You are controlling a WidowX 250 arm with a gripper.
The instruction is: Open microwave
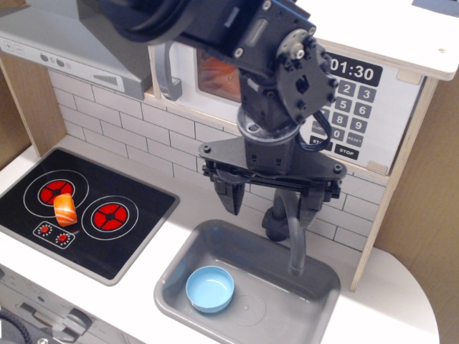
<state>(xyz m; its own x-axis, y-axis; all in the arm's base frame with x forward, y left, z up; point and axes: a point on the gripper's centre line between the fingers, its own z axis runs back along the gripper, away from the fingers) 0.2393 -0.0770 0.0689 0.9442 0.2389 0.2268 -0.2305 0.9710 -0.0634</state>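
Note:
The microwave sits on the upper shelf, with a black clock display reading 01:30 and a grey keypad below it. Its white door has a clear window and a grey bar handle at the left edge. The arm covers much of the door, so I cannot tell whether it is fully closed. My gripper hangs below the microwave in front of the tiled wall, above the sink. It is open and empty, with fingers pointing down. It is lower than the handle and to its right.
A grey range hood is at the upper left. A black stove holds an orange-and-white toy. The grey sink has a blue bowl in it and a grey faucet. A wooden side panel stands at the right.

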